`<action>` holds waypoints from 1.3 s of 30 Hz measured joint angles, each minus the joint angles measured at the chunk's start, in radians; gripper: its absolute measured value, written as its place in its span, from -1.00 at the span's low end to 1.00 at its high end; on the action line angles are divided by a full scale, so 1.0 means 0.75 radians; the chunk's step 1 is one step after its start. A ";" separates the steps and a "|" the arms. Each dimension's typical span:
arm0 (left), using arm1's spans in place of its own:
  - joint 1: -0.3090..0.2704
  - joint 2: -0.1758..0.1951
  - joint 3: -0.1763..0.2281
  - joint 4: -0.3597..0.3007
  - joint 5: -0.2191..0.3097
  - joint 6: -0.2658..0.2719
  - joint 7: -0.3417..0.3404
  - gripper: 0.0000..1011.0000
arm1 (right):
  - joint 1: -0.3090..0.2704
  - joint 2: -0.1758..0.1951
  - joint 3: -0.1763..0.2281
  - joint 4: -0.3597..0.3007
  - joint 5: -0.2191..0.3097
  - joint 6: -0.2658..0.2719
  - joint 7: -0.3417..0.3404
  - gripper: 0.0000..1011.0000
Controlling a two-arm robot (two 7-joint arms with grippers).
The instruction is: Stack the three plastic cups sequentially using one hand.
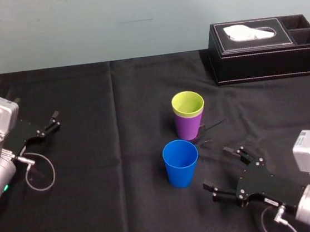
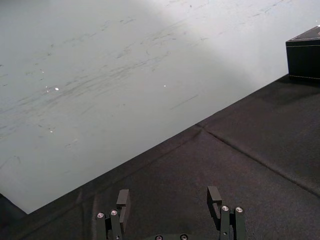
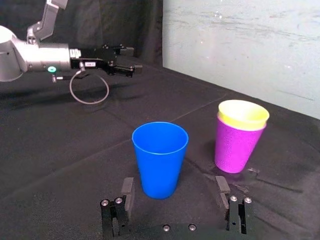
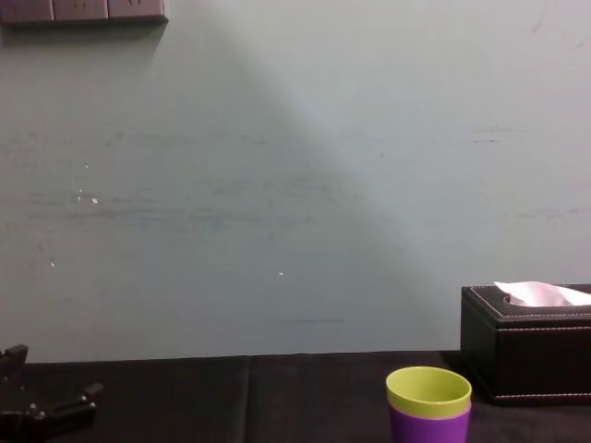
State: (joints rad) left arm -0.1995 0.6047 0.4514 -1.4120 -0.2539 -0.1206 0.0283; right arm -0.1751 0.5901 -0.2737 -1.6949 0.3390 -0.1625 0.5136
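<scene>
In the middle of the head view, on the black-covered table (image 1: 97,201), the green cup (image 1: 188,103) sits nested inside the purple cup (image 1: 189,126), its rim and a short band of its wall showing above the purple rim. Both stand upright. The blue cup (image 1: 180,162) stands upright on its own just below and slightly left of that pair, near it but not touching, with its mouth open upward.

At the lower right of the frame the right gripper (image 1: 217,167) lies low over the table, its fingers spread wide and pointed toward the blue cup. A narrow strip of cloth shows between the fingertips and the cup, and the gripper holds nothing. From the right wrist camera the blue cup stands just ahead of the two spread fingers, with the stacked pair farther back to one side.

At the left edge of the frame the left gripper (image 1: 55,120) rests well apart from the cups, its fingers also apart and empty.

A black tissue box (image 1: 265,53) sits at the upper right, behind the cups.
</scene>
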 joint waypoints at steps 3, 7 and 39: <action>0.000 0.000 0.000 0.000 0.000 0.000 0.000 1.00 | 0.020 -0.012 -0.021 0.012 -0.025 0.002 -0.004 0.99; 0.000 0.000 0.000 0.000 0.000 0.000 0.000 1.00 | 0.050 -0.028 -0.045 0.027 -0.049 0.014 -0.009 0.99; 0.000 0.000 0.000 0.000 0.000 0.000 0.000 1.00 | 0.294 -0.187 -0.205 0.213 -0.070 0.135 -0.020 0.99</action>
State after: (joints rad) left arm -0.1995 0.6047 0.4514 -1.4120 -0.2540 -0.1205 0.0283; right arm 0.0453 0.4500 -0.4277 -1.5354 0.2866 -0.0616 0.4984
